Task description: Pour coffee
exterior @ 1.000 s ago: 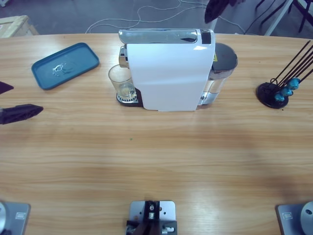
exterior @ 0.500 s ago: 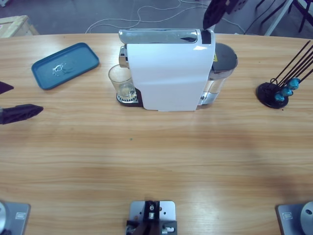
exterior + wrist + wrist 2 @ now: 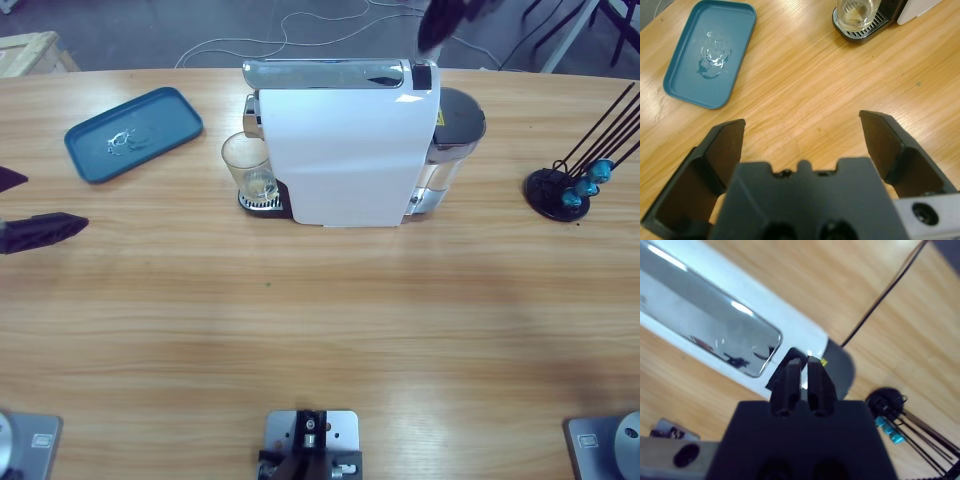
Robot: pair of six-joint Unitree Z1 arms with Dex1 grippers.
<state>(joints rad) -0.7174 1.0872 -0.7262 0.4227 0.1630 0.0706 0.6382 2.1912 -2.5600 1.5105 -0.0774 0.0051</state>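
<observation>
No coffee is pooling yet in the glass (image 3: pixel 249 166) under the machine (image 3: pixel 345 145); right gripper (image 3: pixel 800 371), pinched closed, is hovering over its button, left gripper (image 3: pixel 802 137) idling wide open.

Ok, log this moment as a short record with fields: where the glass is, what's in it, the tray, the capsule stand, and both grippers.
glass: clear tumbler upright on the drip grate of the white coffee machine
coffee: none in the tumbler yet
tray: blue tray beyond the machine's tumbler side, wet marks on it
capsule stand: black wire stand with blue capsules at the table's other end
left gripper: open, empty, above bare table
right gripper: shut, above the machine's back end
</observation>
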